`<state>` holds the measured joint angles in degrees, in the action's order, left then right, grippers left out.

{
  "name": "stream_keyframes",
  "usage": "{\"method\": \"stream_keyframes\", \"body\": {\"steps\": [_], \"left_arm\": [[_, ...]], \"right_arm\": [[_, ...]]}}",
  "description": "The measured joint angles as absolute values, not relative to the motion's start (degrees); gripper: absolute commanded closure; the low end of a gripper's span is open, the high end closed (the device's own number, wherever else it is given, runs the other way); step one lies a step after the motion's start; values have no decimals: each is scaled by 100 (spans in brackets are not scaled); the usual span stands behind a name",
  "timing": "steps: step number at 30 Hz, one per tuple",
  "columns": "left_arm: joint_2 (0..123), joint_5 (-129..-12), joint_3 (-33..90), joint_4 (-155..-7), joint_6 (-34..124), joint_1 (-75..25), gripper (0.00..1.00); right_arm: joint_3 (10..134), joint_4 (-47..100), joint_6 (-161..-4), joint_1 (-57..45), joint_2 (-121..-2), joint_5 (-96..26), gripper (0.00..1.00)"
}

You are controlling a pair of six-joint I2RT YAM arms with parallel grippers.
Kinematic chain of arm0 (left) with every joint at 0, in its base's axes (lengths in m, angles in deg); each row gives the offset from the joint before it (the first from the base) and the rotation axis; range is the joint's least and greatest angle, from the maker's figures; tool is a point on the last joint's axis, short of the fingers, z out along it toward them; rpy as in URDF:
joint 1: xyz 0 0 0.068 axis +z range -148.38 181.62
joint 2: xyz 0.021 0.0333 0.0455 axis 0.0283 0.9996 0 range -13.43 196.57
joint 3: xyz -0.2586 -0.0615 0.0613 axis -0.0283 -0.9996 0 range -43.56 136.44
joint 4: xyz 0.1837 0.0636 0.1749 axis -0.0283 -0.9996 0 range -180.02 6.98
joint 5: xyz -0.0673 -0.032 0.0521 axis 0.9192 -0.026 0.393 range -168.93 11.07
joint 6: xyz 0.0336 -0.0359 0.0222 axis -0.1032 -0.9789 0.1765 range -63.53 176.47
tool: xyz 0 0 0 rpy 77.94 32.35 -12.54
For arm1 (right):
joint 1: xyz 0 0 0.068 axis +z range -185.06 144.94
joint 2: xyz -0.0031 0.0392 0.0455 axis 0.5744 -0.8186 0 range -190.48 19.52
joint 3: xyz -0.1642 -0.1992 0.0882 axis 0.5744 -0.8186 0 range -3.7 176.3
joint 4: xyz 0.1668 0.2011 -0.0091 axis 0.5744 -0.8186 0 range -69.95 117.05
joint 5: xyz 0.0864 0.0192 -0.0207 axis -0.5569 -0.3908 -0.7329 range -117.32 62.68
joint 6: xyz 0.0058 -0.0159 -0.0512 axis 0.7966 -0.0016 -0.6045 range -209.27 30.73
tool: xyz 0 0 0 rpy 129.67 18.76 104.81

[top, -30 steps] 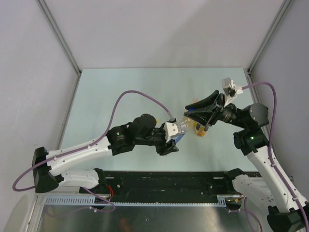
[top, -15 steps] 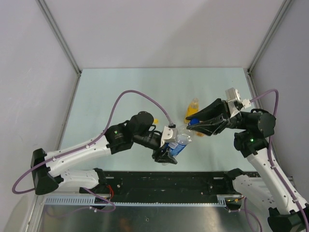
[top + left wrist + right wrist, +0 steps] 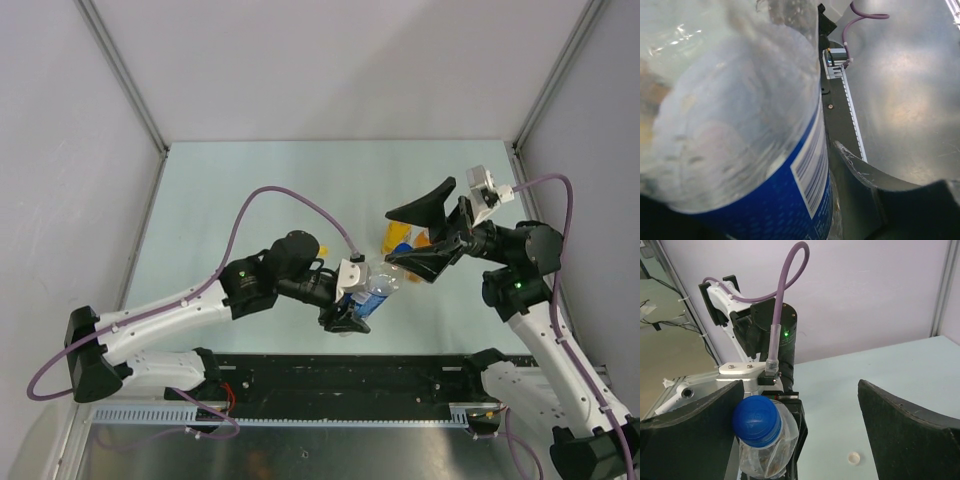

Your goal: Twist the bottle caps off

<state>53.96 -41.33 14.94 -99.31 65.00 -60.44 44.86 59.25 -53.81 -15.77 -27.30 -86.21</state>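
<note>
Blue cap (image 3: 756, 420) still on water bottle (image 3: 377, 288), left hand (image 3: 353, 307) gripping it, right hand (image 3: 390, 237) now spread wider.

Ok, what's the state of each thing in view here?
Water bottle: held tilted, clamped in the left tool.
Blue cap: on the water bottle, not gripped.
White cap: off, lying loose on the table.
Left tool: shut on the water bottle.
Right tool: open, fingers either side of the blue cap.
Yellow bottle: mostly hidden, cap unclear.

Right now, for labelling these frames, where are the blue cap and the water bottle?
blue cap (image 3: 756, 420), right wrist view, top face.
water bottle (image 3: 770, 210), left wrist view, blue label.
</note>
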Motion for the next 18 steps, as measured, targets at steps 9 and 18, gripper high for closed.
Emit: {"method": "stream_keyframes", "body": {"steps": [9, 18], "left_arm": [[5383, -4432, 1374, -9722, 6559, -5983, 72], [5202, -4815, 1247, -9702, 6559, -5920, 74]], "right_arm": [[4435, 6000, -5140, -1706, -2566, -8431, 1], [4435, 6220, -4887, -1743, -2540, -8337, 1]]}}
